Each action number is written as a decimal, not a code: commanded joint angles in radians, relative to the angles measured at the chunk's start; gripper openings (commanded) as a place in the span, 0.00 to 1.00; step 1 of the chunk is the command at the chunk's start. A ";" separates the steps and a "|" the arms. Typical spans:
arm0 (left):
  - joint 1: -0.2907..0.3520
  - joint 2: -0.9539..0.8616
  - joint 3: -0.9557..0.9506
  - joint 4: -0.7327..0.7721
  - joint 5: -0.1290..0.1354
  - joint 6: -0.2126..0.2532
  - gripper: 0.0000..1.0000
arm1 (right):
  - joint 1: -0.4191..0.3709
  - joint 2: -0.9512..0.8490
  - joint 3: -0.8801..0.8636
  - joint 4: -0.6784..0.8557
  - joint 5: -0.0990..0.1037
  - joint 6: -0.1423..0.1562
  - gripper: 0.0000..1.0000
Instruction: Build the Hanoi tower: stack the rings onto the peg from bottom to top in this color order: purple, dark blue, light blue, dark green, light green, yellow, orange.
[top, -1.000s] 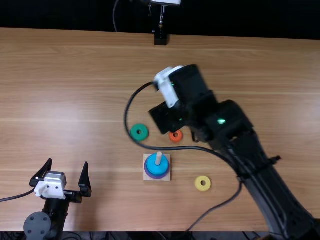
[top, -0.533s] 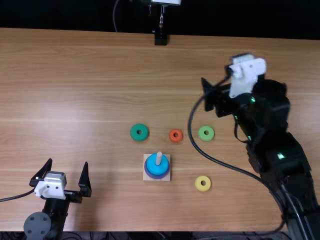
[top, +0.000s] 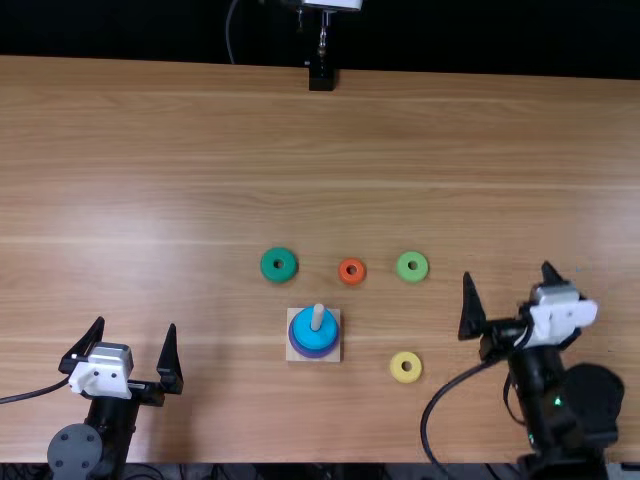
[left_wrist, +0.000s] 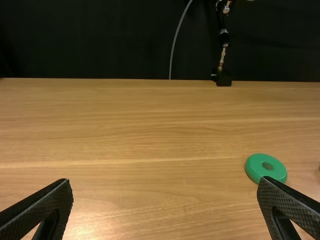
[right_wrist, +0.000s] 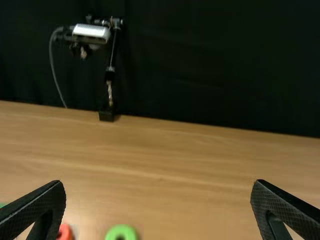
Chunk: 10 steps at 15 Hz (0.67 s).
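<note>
Left tool (top: 136, 324) (lower left) and right tool (top: 507, 270) (lower right) stand spread; the dark green ring (top: 267, 265), left of centre, is best gripped squarely across its rim, then lowered level over the peg (top: 318, 316).

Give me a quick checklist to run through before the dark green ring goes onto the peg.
1. Light blue ring topmost on the peg: ok.
2. Peg tip free above it: ok.
3. Dark blue ring between light blue and purple: cannot tell for certain.
4. Dark green ring flat on the table, uncovered: ok.
5. Left gripper and right gripper open and empty: ok.
6. A gripper positioned over the dark green ring: not ok, both are off to the sides.
</note>
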 joint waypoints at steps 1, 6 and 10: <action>0.000 -0.012 -0.044 -0.004 0.016 0.011 1.00 | -0.008 -0.102 -0.095 0.011 -0.011 0.005 1.00; 0.000 -0.012 -0.044 -0.004 0.016 0.011 1.00 | -0.010 -0.411 -0.349 0.007 0.117 0.007 1.00; -0.002 -0.012 -0.044 -0.006 0.016 0.011 1.00 | -0.010 -0.516 -0.436 0.000 0.119 0.001 1.00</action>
